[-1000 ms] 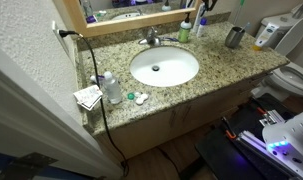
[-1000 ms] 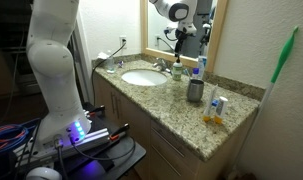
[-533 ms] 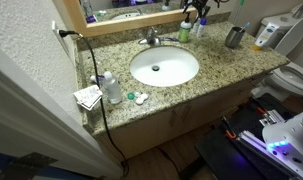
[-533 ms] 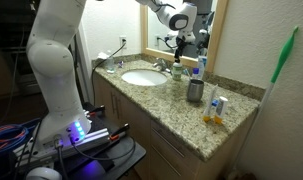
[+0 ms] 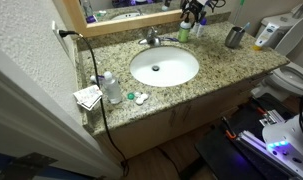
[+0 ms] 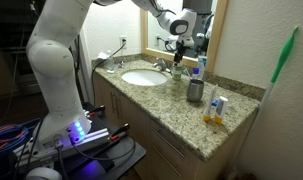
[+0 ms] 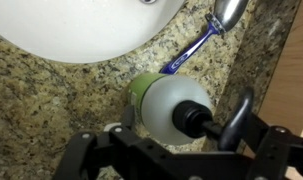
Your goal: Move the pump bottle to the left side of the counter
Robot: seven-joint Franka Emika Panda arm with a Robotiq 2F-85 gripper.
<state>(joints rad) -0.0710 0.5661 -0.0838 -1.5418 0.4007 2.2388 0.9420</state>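
The pump bottle [image 5: 184, 32] is small and green with a dark pump top. It stands at the back of the speckled granite counter [image 5: 221, 65], next to the faucet [image 5: 151, 38], and shows in both exterior views [image 6: 176, 72]. In the wrist view I look straight down on the pump bottle [image 7: 163, 103], with its dark pump head pointing right. My gripper [image 7: 171, 152] hangs just above the bottle [image 6: 181, 45], open, its fingers on either side and not touching it.
A taller white bottle [image 5: 199, 27] stands right beside the pump bottle. A blue object [image 7: 196, 45] lies behind it. A metal cup [image 5: 234, 37] is further along. The oval sink [image 5: 164, 67], a clear white-capped bottle [image 5: 111, 88], papers [image 5: 88, 97] and a power cord [image 5: 91, 60] are on the counter too.
My gripper has come down from in front of the mirror towards the top of the pump bottle. The bottle has not moved.
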